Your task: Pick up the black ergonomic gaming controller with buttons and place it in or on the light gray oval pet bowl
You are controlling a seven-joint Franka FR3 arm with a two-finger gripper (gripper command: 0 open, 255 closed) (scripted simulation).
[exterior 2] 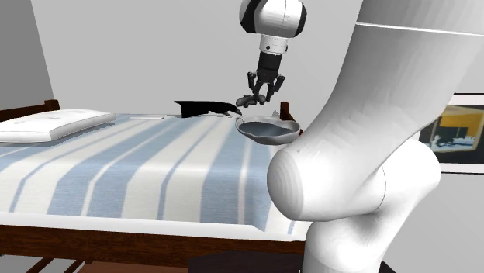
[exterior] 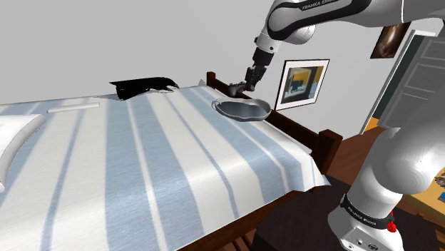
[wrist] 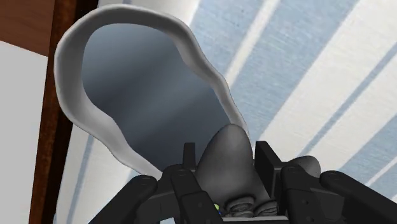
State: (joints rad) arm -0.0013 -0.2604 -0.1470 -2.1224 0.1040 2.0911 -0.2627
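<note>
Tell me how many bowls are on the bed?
1. The bowl sits near the bed's corner by the wooden rail, close below the claw holding the controller.

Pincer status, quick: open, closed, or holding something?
Pincer: closed on the controller, held in the air near the pet bowl.

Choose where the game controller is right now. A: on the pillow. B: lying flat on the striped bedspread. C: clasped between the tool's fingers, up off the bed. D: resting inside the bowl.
C: the tool is shut on the grey controller, raised close to the bowl.
</note>
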